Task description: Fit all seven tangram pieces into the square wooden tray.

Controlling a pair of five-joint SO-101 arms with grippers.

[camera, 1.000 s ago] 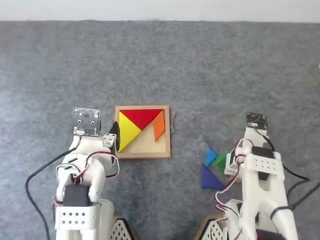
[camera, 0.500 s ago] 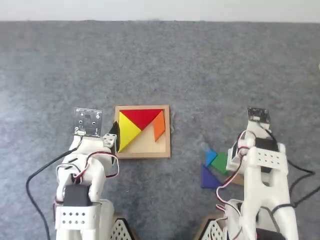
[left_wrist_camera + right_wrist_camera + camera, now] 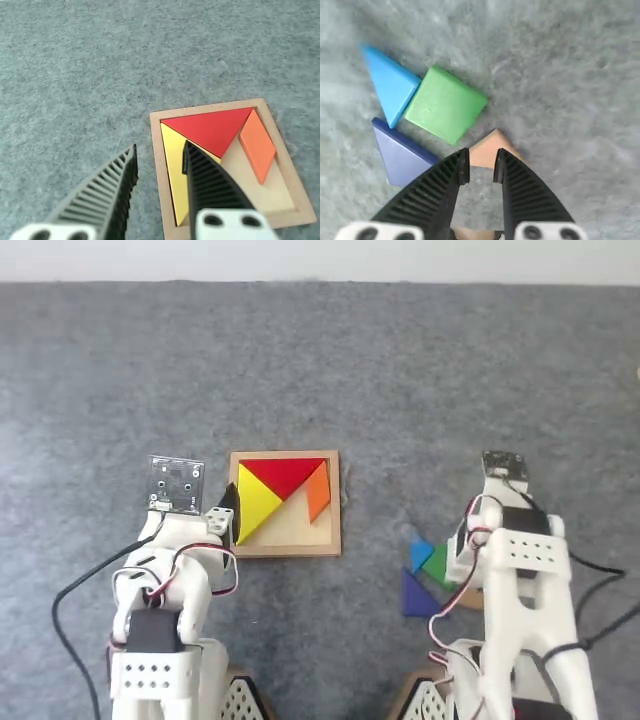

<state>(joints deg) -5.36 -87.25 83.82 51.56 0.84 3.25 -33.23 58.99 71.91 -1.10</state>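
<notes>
– Starting at the left, how does the left gripper (image 3: 160, 147) stand?
– Jaws partly open at 9 o'clock of the square wooden tray (image 3: 285, 551), astride its rim: one finger over the grey carpet (image 3: 400, 370), the other over the yellow triangle (image 3: 255, 508). It holds nothing.
– And inside the tray?
– Yellow triangle at 9 o'clock, red triangle (image 3: 283, 475) at 12, orange parallelogram (image 3: 318, 490) at 3; bare wood from 5 to 6.
– The loose pieces?
– On the carpet at 4 o'clock of the tray: light blue triangle (image 3: 420, 554), green square (image 3: 438, 562) touching it, dark blue triangle (image 3: 418, 595) at 6 o'clock of the light blue one.
– The right gripper (image 3: 481, 155)?
– Jaws parted narrowly over a tan triangle (image 3: 494, 145), just beside the green square; whether they touch it I cannot tell.
</notes>
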